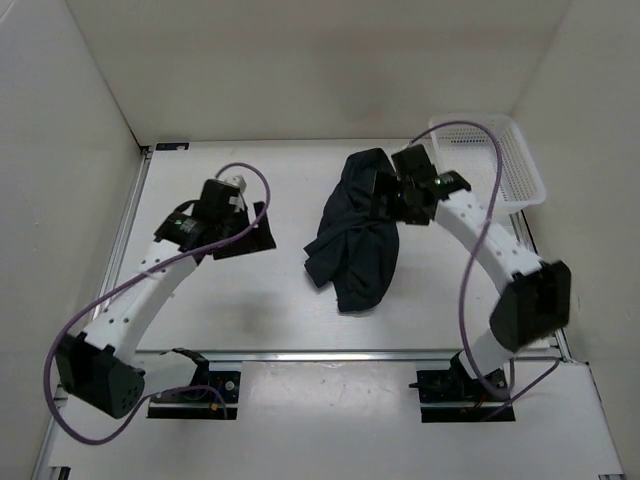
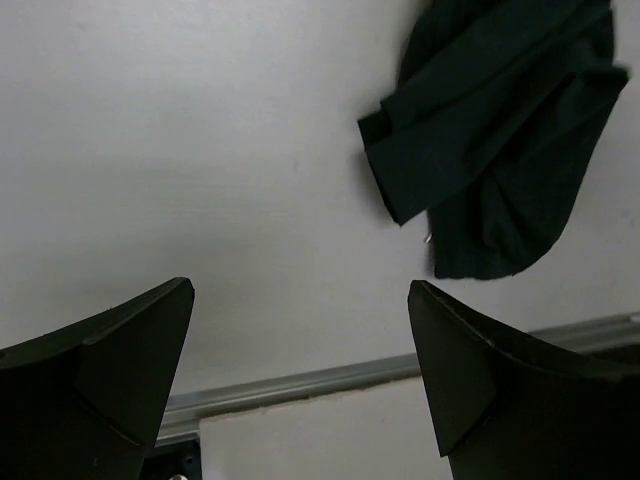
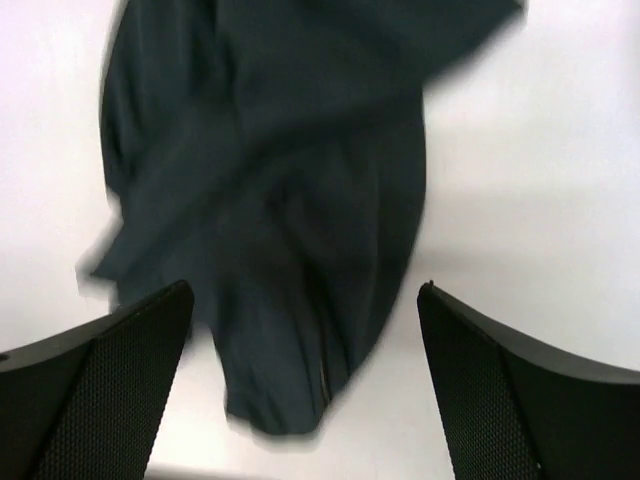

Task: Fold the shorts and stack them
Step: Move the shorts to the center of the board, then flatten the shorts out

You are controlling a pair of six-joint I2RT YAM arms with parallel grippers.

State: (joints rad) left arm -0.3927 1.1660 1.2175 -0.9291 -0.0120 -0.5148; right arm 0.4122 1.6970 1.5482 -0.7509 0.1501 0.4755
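Note:
The dark navy shorts (image 1: pixel 355 240) lie crumpled in a heap on the white table, right of centre. They also show in the left wrist view (image 2: pixel 500 130) at the upper right and fill the upper part of the right wrist view (image 3: pixel 270 200). My right gripper (image 1: pixel 385 195) hovers over the far end of the heap, open and empty, its fingertips (image 3: pixel 480 360) spread wide above the fabric. My left gripper (image 1: pixel 245 230) is open and empty over bare table, well left of the shorts, with dark fingers (image 2: pixel 120 370) apart.
A white mesh basket (image 1: pixel 505 165) stands at the far right corner. A metal rail (image 1: pixel 350 353) runs along the table's near edge, also seen in the left wrist view (image 2: pixel 330 380). White walls enclose the left, back and right sides.

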